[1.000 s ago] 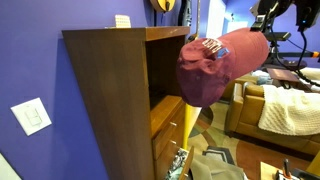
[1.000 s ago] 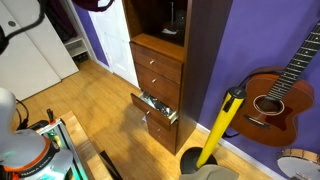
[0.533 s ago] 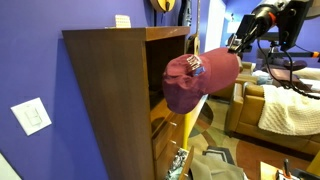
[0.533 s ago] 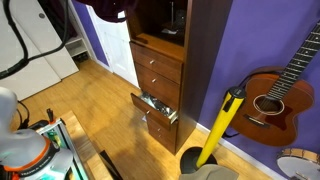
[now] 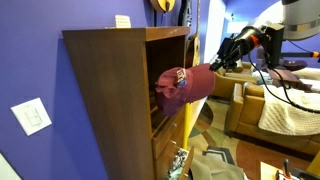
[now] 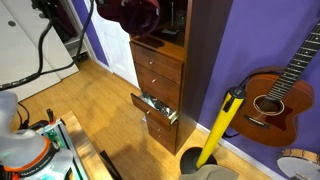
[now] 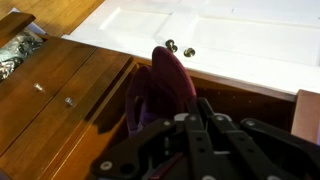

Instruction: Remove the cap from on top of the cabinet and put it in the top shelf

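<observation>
Pushing the cap (image 5: 181,87) into the top shelf (image 5: 160,55), hand (image 5: 214,68) clamping it; already off the cabinet (image 5: 110,100) top; awaiting release.

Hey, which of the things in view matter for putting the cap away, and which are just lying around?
For the job: cap, gripper holding it, cabinet, top shelf.
Lying about: guitar, white card, open drawer, wall switch.
</observation>
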{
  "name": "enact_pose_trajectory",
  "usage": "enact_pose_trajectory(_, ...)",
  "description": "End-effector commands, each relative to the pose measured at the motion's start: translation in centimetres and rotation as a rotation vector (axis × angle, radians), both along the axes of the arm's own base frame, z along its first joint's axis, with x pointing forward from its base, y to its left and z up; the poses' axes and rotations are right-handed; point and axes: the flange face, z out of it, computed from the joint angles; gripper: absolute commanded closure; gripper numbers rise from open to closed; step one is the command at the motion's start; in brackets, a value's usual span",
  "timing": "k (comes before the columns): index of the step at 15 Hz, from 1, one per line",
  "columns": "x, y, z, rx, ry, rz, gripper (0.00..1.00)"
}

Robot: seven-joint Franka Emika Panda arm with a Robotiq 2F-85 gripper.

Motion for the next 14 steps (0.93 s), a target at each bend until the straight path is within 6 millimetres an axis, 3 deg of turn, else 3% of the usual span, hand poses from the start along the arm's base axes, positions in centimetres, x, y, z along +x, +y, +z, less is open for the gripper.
enact_pose_trajectory(1,0.1,-0.2,-0.4,0.001,0.003,-0.011,0.94)
enact_pose_trajectory(5,0.0,-0.2,-0.4,0.003,0.006,-0.018,0.94)
enact_pose_trajectory(6,-0.1,-0.2,-0.3,0.003,0.006,-0.019,0.98)
enact_pose_trajectory(14,2.6,-0.1,-2.6,0.104,-0.053,-0.103,0.98)
